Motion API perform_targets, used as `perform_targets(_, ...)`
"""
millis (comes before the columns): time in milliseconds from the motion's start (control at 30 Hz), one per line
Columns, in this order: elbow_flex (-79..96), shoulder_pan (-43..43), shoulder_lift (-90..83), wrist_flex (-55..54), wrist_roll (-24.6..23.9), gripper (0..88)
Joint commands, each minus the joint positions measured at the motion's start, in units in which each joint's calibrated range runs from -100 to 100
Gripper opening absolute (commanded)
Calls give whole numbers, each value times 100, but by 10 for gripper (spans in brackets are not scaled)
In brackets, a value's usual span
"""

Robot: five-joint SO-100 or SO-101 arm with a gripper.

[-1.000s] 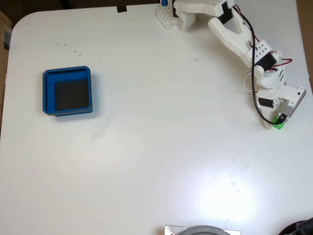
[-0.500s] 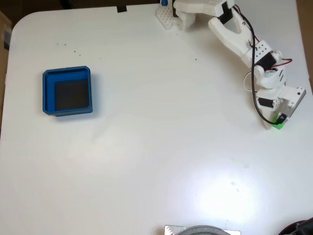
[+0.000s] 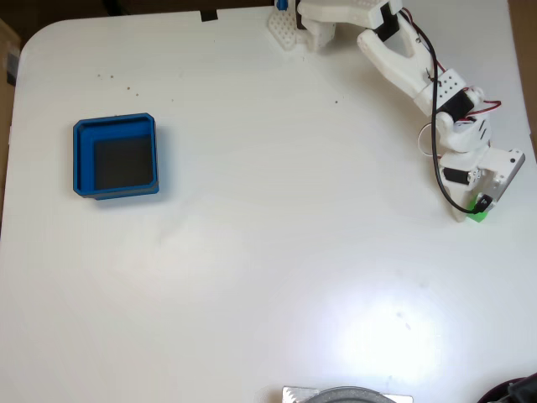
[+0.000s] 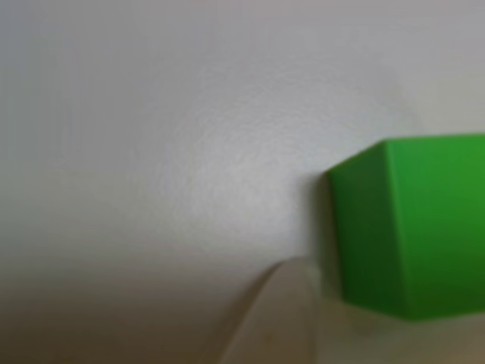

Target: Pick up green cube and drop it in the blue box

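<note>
In the fixed view, a white surface [image 3: 252, 252] is seen from above. The white arm [image 3: 403, 63] is fixed at the top edge and is stretched down along the right side. The gripper [image 3: 471, 210] is lowered right at the green cube [image 3: 477, 214], near the right edge of the surface. Just a small green corner of the cube is seen there, poking out under the gripper. How wide the gripper stands cannot be told from the pictures, and it cannot be told if the cube is held. In the other view, the green cube [image 4: 413, 227] is seen very close up and a bit blurred, sitting on the white surface [image 4: 151, 114] at the right side of the picture. One pale finger [image 4: 276, 318] is seen at the bottom, just beside the left face of the cube. It cannot be told if the two are touching. The blue box [image 3: 116, 156] is seen in the fixed view on the left side of the surface, well apart from the cube and the gripper. Its dark floor is bare. Black wires [image 3: 438, 159] are seen running along the arm.
</note>
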Motion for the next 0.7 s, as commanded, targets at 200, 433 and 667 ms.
perform_targets(200,-358,8,-230,11,20,144)
perform_targets(433,-358,8,-238,11,20,10)
perform_targets(667,-358,8,-263,11,-10,9)
